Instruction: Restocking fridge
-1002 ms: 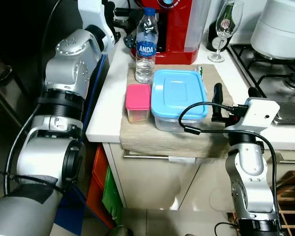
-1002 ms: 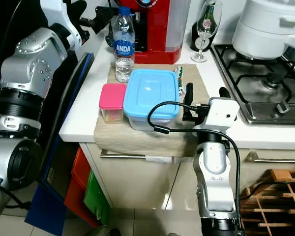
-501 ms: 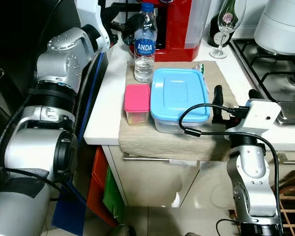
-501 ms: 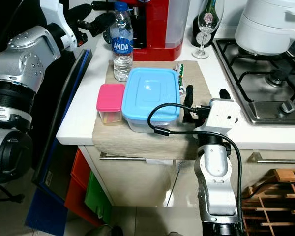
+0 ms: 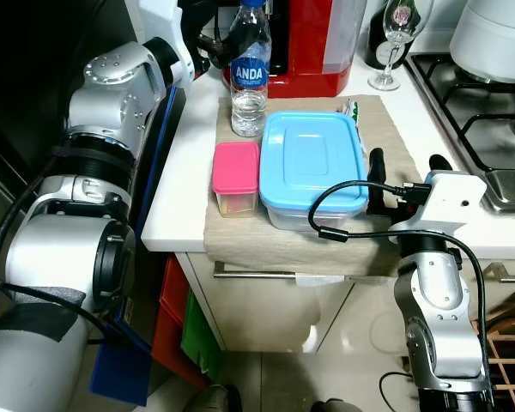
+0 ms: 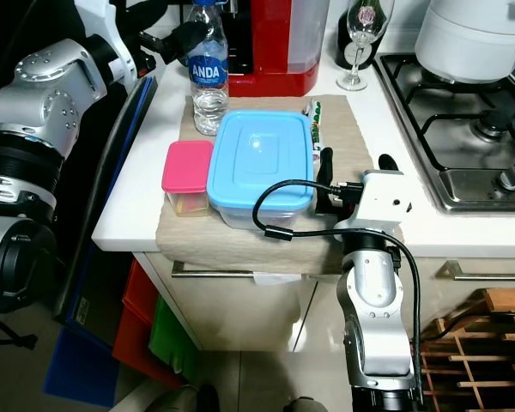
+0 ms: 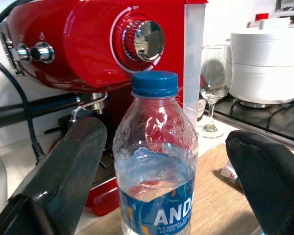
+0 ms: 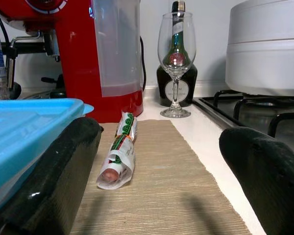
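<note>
- Blue-lidded container [image 5: 313,167] sits on the beige cloth [image 5: 279,245] at the counter's near edge; a small pink-lidded box [image 5: 235,176] is just beside it, on the robot's left.
- Right gripper [image 5: 405,172] hovers low over the cloth just right of the blue-lidded container, fingers spread wide.
- Small wrapped packet [image 8: 118,156] lies on the cloth ahead of the right gripper; print unreadable.
- Water bottle [image 7: 156,161], blue cap, blue label reading "ANDA", stands upright at the cloth's far edge.
- Left gripper [image 7: 152,196] flanks the bottle, fingers [image 7: 63,166] spread, apart from it.
- Red coffee machine [image 7: 103,44], wine glass [image 5: 395,39] and white pot [image 5: 498,34] stand behind.
</note>
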{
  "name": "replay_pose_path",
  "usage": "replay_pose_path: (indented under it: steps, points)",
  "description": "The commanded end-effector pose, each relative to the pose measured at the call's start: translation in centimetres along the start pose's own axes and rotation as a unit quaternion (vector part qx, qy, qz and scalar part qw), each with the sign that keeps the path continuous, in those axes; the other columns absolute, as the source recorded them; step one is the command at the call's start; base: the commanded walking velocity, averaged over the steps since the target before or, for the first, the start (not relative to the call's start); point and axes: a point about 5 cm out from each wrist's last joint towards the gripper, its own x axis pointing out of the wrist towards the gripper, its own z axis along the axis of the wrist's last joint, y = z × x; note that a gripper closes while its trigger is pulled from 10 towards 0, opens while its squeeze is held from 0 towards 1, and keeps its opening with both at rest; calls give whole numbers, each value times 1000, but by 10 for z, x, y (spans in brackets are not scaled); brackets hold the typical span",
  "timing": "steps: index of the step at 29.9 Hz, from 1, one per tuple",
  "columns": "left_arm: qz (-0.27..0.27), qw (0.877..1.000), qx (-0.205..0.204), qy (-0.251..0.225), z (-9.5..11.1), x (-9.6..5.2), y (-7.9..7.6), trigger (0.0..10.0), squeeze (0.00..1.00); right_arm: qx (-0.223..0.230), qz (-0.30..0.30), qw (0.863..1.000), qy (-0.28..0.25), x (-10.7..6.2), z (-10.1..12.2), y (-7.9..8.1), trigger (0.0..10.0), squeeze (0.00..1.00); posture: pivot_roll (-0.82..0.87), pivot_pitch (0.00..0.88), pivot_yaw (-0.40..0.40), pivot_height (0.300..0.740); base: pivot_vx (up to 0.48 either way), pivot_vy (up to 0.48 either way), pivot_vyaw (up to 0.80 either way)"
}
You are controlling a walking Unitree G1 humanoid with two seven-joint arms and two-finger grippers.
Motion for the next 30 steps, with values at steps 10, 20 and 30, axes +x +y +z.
replay_pose_path:
  steps: [10, 20, 30]
  points:
    - [3, 1000, 6, -16, 8, 10, -5, 10000, 0, -3, 10, 1000, -10, 3, 8, 3, 10000, 0, -120, 123, 88, 740, 0, 0, 0]
    - [9, 999, -31, -18, -2, 15, -10, 10000, 0, -3, 12, 1000, -12, 3, 9, 3, 10000, 0, -120, 123, 88, 740, 0, 0, 0]
    - [37, 998, -48, -11, -13, 17, -12, 10000, 0, -3, 16, 1000, -12, 5, 10, 3, 10000, 0, -143, 100, 75, 740, 0, 0, 0]
